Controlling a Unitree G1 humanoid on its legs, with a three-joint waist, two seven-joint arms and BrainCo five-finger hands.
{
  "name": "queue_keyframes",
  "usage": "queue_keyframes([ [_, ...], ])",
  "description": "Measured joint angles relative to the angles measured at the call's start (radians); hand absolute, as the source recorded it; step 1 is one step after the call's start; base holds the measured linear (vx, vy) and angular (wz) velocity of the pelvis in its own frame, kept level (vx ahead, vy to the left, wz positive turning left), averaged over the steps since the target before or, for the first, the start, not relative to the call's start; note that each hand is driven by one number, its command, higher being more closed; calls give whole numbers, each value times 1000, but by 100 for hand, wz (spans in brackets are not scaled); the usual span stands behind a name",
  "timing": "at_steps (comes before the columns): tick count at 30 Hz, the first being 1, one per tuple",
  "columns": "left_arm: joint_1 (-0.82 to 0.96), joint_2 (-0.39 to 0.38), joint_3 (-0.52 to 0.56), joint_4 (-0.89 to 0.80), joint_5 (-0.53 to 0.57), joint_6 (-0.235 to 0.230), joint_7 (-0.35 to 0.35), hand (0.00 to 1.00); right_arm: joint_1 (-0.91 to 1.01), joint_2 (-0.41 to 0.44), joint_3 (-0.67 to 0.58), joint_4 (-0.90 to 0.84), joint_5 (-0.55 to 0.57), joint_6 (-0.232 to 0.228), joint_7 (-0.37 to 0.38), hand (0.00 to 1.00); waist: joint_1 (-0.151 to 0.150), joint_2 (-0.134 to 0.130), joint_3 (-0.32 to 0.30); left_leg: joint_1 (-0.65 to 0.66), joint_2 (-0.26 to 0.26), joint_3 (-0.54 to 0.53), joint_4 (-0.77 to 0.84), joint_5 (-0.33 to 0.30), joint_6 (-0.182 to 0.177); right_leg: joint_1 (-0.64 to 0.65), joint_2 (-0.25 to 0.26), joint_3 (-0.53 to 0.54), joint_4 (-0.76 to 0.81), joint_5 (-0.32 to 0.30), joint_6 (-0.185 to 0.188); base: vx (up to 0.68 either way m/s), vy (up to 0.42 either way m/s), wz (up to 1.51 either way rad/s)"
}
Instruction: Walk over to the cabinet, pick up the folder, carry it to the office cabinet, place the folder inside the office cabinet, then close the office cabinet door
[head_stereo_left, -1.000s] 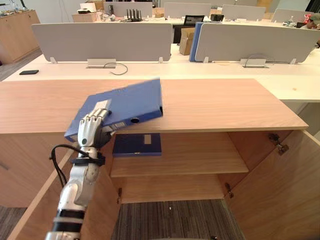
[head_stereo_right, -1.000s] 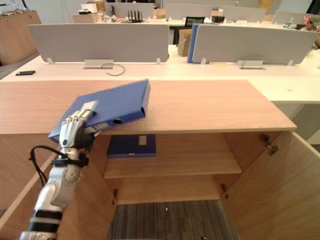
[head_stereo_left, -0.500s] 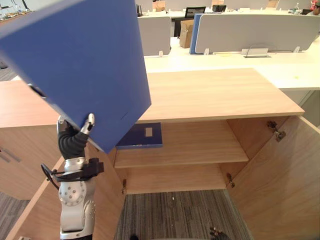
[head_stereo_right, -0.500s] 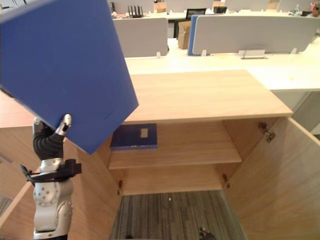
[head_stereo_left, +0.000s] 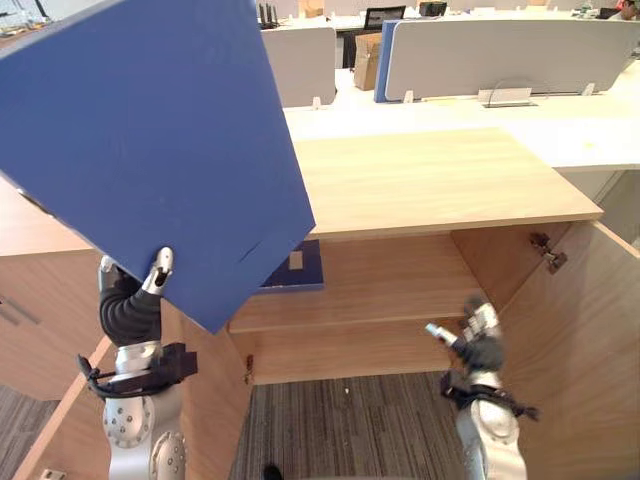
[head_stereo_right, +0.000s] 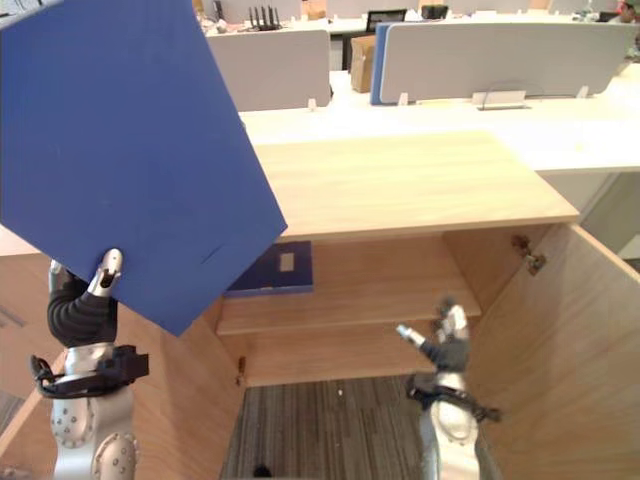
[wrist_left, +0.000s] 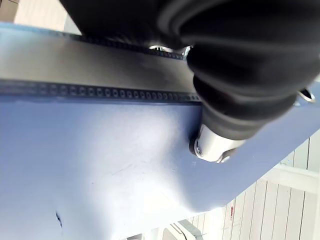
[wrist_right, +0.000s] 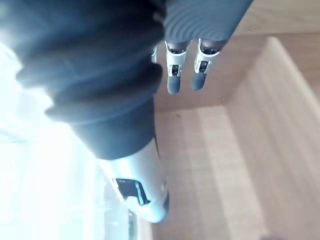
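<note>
The left hand (head_stereo_left: 158, 272) pinches the blue folder (head_stereo_left: 150, 140) at its lower edge, thumb on the near face and the other fingers hidden behind it. The folder is raised, tilted on one corner, well above that hand. With so little of the cover held, it will likely swing, so I would turn the wrist slowly and bring the folder down flat before feeding it in.

The right hand (head_stereo_left: 480, 335) hangs to the right of the left hand, fingers loosely spread and holding nothing. It could steady the folder's free corner. The open right door (head_stereo_left: 590, 330) stands just right of it.

Beyond and between both hands is the office cabinet's shelf (head_stereo_left: 390, 300). A second folder (head_stereo_left: 300, 270) lies on its left end, so the bare stretch nearer the right hand looks the safer target. The counter (head_stereo_left: 430, 180) on top overhangs the opening, so the folder should go in low.

A second ago the folder rested tilted on the counter with the left hand gripping its end. Half a second ago it was already raised. Since then the right hand has come up into view.
</note>
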Motion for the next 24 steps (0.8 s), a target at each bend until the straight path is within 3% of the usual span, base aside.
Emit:
queue_keyframes([
  [3, 0, -11, -3, 0, 34, 7, 6, 100, -53, 17, 11, -118, -149, -9, -72, 0, -3, 2, 3, 13, 2, 12, -5, -8, -1, 5, -1, 6, 3, 0, 0, -32, 4, -11],
  [6, -11, -9, -5, 9, 40, 7, 8, 100, -100, 12, 53, -168, -168, -26, -82, 0, -3, 5, 9, 14, 2, 13, -5, -12, -2, 3, -2, 7, 1, -2, -1, -43, 13, -2],
  [10, -53, -4, -9, 89, 32, 9, 8, 100, -174, -20, 224, -144, 56, -73, 11, 0, 0, 4, 15, 13, 1, 13, -5, -11, -1, 1, -4, 7, 0, -2, -1, -8, 3, 0],
  [12, -80, 14, -17, 135, 30, 17, 8, 100, -241, -48, 336, -91, 242, -85, 96, 0, 4, 1, 18, 11, -1, 14, -5, -8, 2, 0, -5, 8, -1, -1, 0, 0, 0, 0],
  [16, -123, 43, -38, 181, -9, 18, 1, 100, -395, -97, 384, 12, 479, -86, 209, 0, 23, 0, 19, 10, -5, 11, -4, -7, 3, 1, -7, 6, 2, 3, 4, 34, -5, 2],
  [24, -208, 62, -109, 238, -141, 17, -73, 100, -597, -157, 357, 193, 571, -99, 179, 0, 33, 2, 20, 12, -4, -15, -4, 6, 6, 9, -4, -10, 15, 2, 3, -20, -2, 8],
])
